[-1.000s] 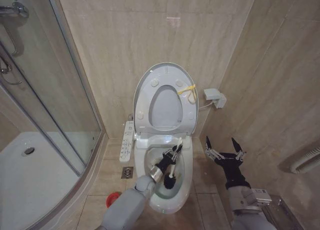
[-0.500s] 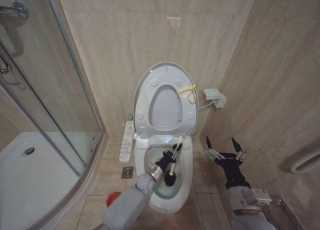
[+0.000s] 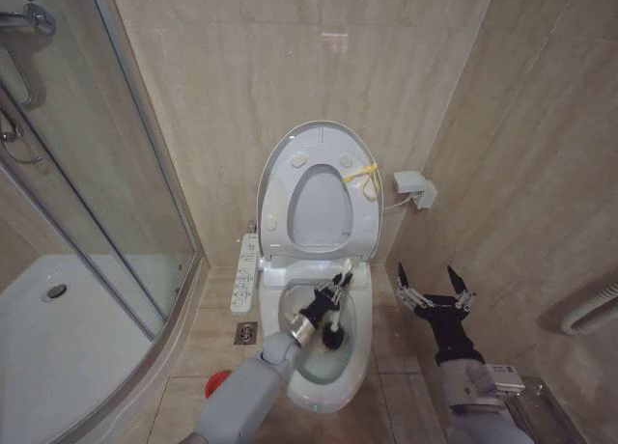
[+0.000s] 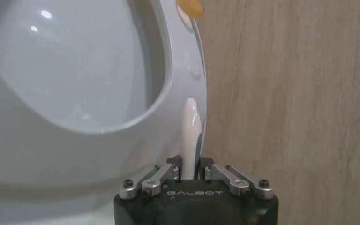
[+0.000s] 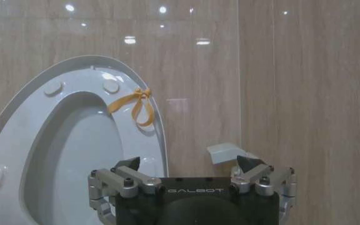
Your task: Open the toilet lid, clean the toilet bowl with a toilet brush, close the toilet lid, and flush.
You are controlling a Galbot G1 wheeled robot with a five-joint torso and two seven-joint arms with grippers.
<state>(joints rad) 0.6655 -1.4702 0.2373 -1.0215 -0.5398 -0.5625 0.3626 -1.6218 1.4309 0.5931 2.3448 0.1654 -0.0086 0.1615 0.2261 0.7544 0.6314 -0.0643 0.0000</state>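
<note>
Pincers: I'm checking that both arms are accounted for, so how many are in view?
2. The left pincer is over the toilet bowl, shut on the toilet brush. The right pincer hangs open beside the bowl, near the wall.

head: high, looking down at toilet lid (image 3: pixel 319 188) | wrists: close, facing lid (image 5: pixel 73 140) | shared: lid

From my seat I see a glass shower enclosure (image 3: pixel 87 174) on the left, its white shower tray (image 3: pixel 58 347) with a round drain (image 3: pixel 56 291). A floor drain (image 3: pixel 244 332) sits in the beige tiles. A small white box (image 3: pixel 413 186) hangs on the right wall, white pipes (image 3: pixel 591 309) lower right
</note>
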